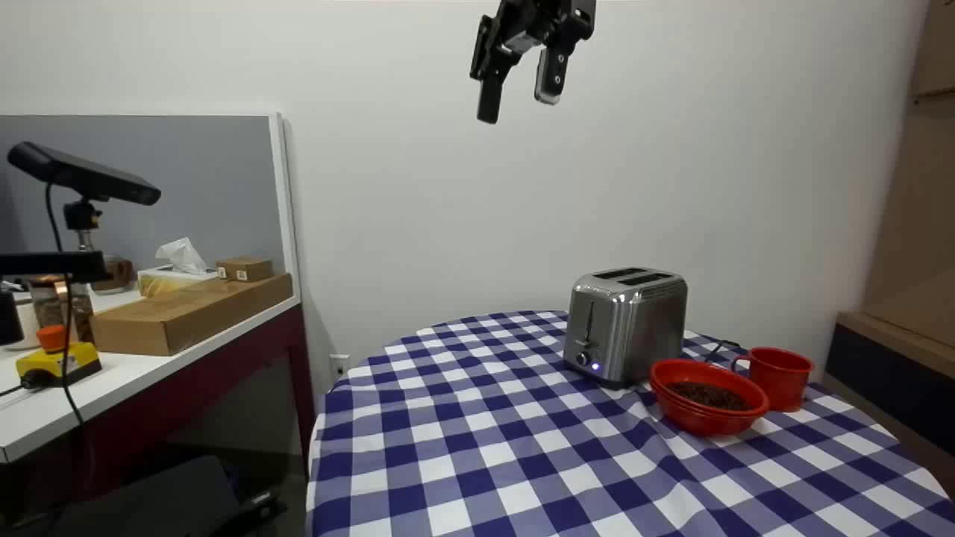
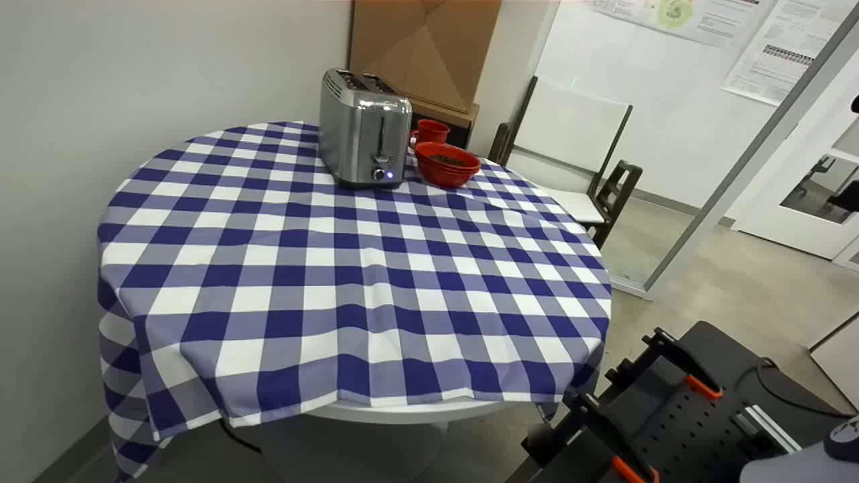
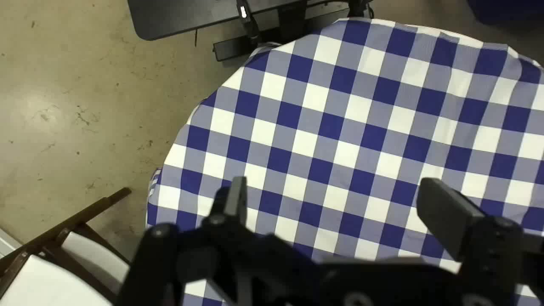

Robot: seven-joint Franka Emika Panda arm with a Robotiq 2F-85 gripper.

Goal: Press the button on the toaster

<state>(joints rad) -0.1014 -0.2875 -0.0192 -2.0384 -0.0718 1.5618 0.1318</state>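
The silver toaster stands upright on a checkered table, and it also shows in an exterior view. Its front has a vertical lever slot, a round knob and a small lit blue-white light. The knob also shows in an exterior view. The toaster is out of sight in the wrist view. My gripper hangs high above the table, well above the toaster and apart from it. In the wrist view the gripper is open, with only tablecloth seen between its fingers.
Stacked red bowls with dark bits inside stand close beside the toaster. A red mug stands behind them. The round table has a blue-and-white cloth. A wall rises behind the toaster. A chair stands by the table.
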